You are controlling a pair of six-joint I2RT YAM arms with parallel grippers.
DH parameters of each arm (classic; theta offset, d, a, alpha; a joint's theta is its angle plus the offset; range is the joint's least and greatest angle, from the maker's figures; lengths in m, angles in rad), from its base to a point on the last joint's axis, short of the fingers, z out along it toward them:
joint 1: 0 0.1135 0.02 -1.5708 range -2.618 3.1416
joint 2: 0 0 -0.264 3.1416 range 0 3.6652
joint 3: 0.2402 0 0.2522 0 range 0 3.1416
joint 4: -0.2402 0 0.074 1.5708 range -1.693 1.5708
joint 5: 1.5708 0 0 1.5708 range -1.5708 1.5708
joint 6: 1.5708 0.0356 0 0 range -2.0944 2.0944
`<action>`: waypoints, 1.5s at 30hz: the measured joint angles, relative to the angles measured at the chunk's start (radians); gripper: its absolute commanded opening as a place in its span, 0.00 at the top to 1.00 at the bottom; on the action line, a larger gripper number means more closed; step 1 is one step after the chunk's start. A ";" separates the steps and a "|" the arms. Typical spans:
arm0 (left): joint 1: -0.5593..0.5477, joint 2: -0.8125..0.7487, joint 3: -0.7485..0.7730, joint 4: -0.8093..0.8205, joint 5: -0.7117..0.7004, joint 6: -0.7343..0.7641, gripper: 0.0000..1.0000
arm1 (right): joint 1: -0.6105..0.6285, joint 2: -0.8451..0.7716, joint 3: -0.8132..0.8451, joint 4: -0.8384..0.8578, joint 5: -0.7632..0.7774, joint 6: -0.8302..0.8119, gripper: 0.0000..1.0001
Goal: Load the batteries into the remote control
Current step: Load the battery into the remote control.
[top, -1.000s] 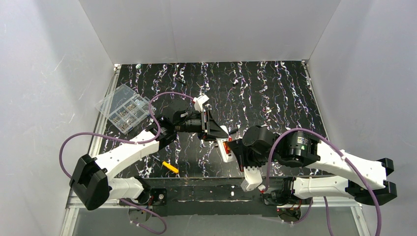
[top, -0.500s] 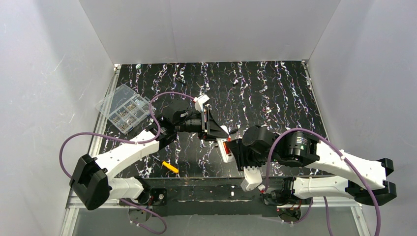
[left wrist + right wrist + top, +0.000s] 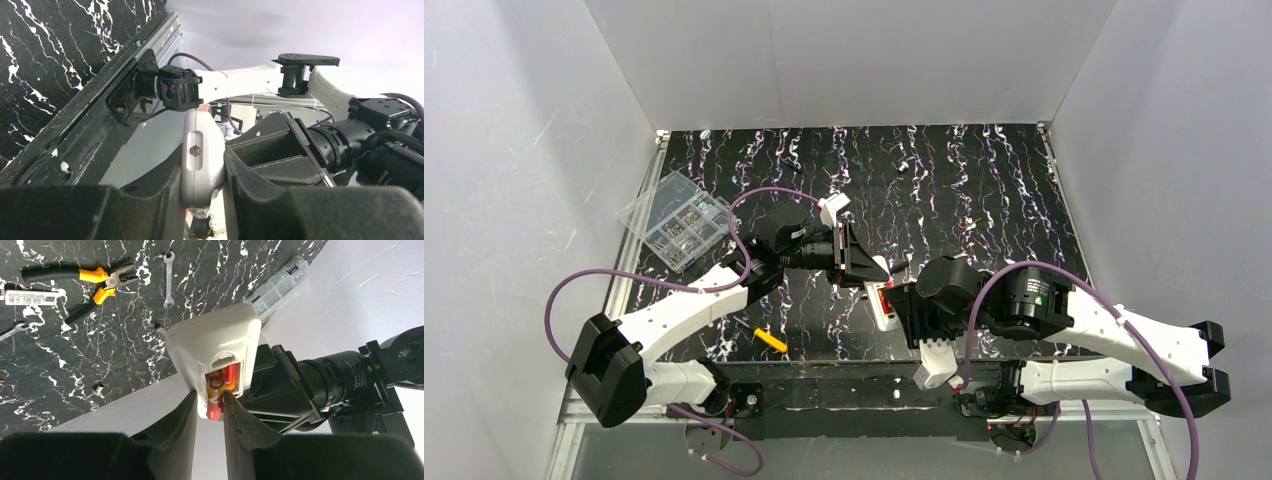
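The left gripper [image 3: 202, 169] is clamped on the remote [image 3: 215, 340], both batteries [image 3: 220, 390] sit in its back but one pokes out between the right gripper's [image 3: 210, 397] slightly parted jaws, so next I think it needs a gentle push flat.

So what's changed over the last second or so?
Almost nothing. The right end effector shifts a hair at the remote control, its fingers either side of the protruding battery; whether it loosened isn't visible. The left end effector stays shut on the remote control; the clear box and yellow-handled tool haven't moved.
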 measured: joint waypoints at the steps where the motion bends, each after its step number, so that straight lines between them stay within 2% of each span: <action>1: 0.000 0.000 0.000 0.000 0.001 0.000 1.00 | 0.002 0.000 0.000 0.000 0.000 0.000 0.62; 20: 0.000 0.013 -0.002 0.031 0.008 -0.014 1.00 | 0.007 -0.011 0.000 0.017 0.000 0.001 0.58; 22: 0.000 0.013 -0.002 0.037 0.011 -0.018 1.00 | 0.007 -0.020 0.000 0.028 -0.002 0.001 0.54; 29: 0.000 0.013 -0.002 0.053 0.014 -0.027 1.00 | 0.008 -0.041 0.000 0.064 -0.006 0.000 0.52; 32: 0.000 0.014 -0.002 0.054 0.014 -0.029 1.00 | 0.009 -0.062 -0.008 0.093 -0.003 -0.002 0.39; 35: 0.000 0.014 -0.002 0.054 0.014 -0.028 1.00 | 0.013 -0.113 -0.063 0.173 0.021 0.024 0.37; 38: 0.000 0.014 -0.002 0.054 0.014 -0.026 1.00 | 0.013 -0.176 -0.134 0.294 0.064 0.125 0.36; 40: 0.000 0.015 -0.002 0.054 0.014 -0.025 1.00 | 0.013 -0.202 -0.156 0.385 0.102 0.251 0.37; 45: 0.000 0.029 -0.002 0.058 0.014 -0.026 1.00 | 0.013 -0.266 -0.231 0.738 0.251 0.733 0.39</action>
